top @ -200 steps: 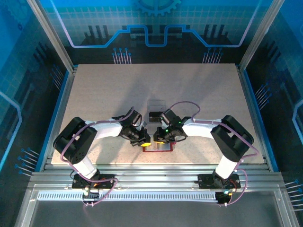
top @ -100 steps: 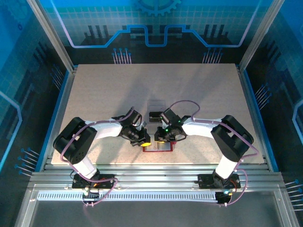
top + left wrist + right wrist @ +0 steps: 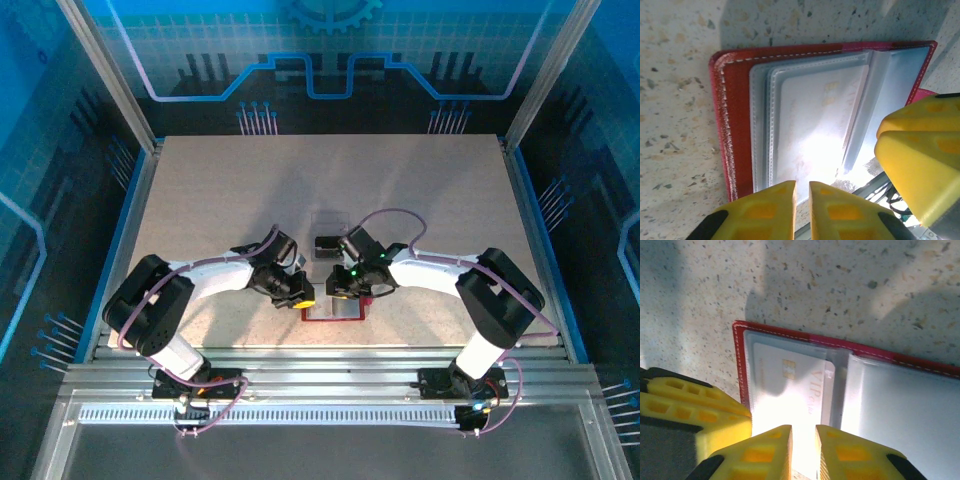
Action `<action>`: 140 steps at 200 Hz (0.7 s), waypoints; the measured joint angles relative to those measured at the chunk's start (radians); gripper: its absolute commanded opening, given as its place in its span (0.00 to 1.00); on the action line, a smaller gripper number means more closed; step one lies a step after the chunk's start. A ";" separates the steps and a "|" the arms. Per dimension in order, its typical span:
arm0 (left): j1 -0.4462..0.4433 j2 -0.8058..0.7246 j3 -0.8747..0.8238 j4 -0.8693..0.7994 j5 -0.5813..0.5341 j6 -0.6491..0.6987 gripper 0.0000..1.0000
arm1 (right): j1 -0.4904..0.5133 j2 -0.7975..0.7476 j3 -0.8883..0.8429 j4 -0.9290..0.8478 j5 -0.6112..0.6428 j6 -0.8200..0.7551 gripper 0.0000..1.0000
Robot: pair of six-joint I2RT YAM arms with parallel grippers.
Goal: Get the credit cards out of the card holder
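Note:
The red card holder (image 3: pixel 334 313) lies open near the table's front edge, its pale clear pockets facing up (image 3: pixel 805 115). A silvery credit card (image 3: pixel 790 385) with a gold chip and "VIP" lettering sits inside the left pocket; the same card (image 3: pixel 815 125) shows through the plastic in the left wrist view. My left gripper (image 3: pixel 801 192) (image 3: pixel 300 294) hovers at the holder's left edge, its jaws shut to a thin slit, nothing visibly pinched. My right gripper (image 3: pixel 803 437) (image 3: pixel 346 290) stands over the card, jaws nearly together. Each gripper's yellow finger (image 3: pixel 920 165) (image 3: pixel 690 407) shows in the other's view.
A clear plastic box (image 3: pixel 330 224) stands just behind the two grippers, near the table's middle. The table's front edge and the aluminium rail (image 3: pixel 330 370) run right below the card holder. Bare speckled tabletop (image 3: pixel 230 190) spreads to the left, right and back.
Both arms shifted slightly: the left elbow dropped outward to the left, the right elbow swung right. The grippers stayed over the open card holder, which has not moved.

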State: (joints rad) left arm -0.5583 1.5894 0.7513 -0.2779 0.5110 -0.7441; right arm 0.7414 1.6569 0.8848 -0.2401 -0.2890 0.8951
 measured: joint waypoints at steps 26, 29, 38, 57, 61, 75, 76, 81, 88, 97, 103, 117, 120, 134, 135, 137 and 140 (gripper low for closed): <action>0.000 0.007 0.000 -0.005 0.000 0.016 0.04 | 0.000 0.000 -0.034 0.037 -0.026 0.018 0.19; 0.000 0.010 0.000 -0.006 0.000 0.017 0.04 | 0.000 0.000 -0.036 0.040 -0.029 0.021 0.19; 0.000 0.015 0.000 -0.006 -0.002 0.019 0.01 | 0.000 0.001 -0.045 0.049 -0.037 0.026 0.19; 0.000 0.020 0.000 -0.010 -0.004 0.023 0.00 | 0.000 0.006 -0.056 0.072 -0.050 0.037 0.19; 0.000 0.021 0.000 -0.011 -0.006 0.024 0.00 | 0.000 0.008 -0.057 0.077 -0.053 0.039 0.19; 0.000 0.022 0.000 -0.014 -0.010 0.031 0.00 | 0.000 0.015 -0.061 0.092 -0.060 0.044 0.19; 0.000 0.023 0.000 -0.014 -0.010 0.032 0.00 | 0.000 0.015 -0.061 0.092 -0.060 0.045 0.19; 0.000 0.023 0.000 -0.014 -0.011 0.034 0.00 | 0.000 0.017 -0.062 0.095 -0.061 0.047 0.19; 0.001 0.024 0.000 -0.014 -0.011 0.037 0.00 | 0.000 0.020 -0.064 0.100 -0.063 0.048 0.19; 0.001 0.026 0.000 -0.014 -0.011 0.038 0.00 | 0.000 0.022 -0.067 0.103 -0.064 0.048 0.19; 0.001 0.027 0.000 -0.014 -0.011 0.039 0.00 | 0.000 0.023 -0.068 0.104 -0.064 0.048 0.19; 0.002 0.027 0.000 -0.014 -0.010 0.040 0.00 | 0.000 0.026 -0.068 0.108 -0.064 0.049 0.19; 0.002 0.027 0.000 -0.014 -0.011 0.040 0.00 | 0.000 0.026 -0.068 0.108 -0.064 0.049 0.19; 0.002 0.027 0.000 -0.014 -0.011 0.040 0.00 | 0.000 0.027 -0.068 0.110 -0.064 0.048 0.19; 0.002 0.027 0.000 -0.014 -0.011 0.040 0.00 | 0.000 0.028 -0.068 0.110 -0.064 0.048 0.19; 0.002 0.027 0.000 -0.014 -0.010 0.040 0.00 | 0.000 0.029 -0.068 0.110 -0.064 0.048 0.19; 0.002 0.027 0.000 -0.014 -0.011 0.040 0.00 | 0.000 0.029 -0.068 0.111 -0.064 0.048 0.19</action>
State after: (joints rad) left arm -0.5560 1.6169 0.7509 -0.2916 0.5003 -0.7044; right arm 0.7414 1.6863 0.8169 -0.1295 -0.3534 0.9436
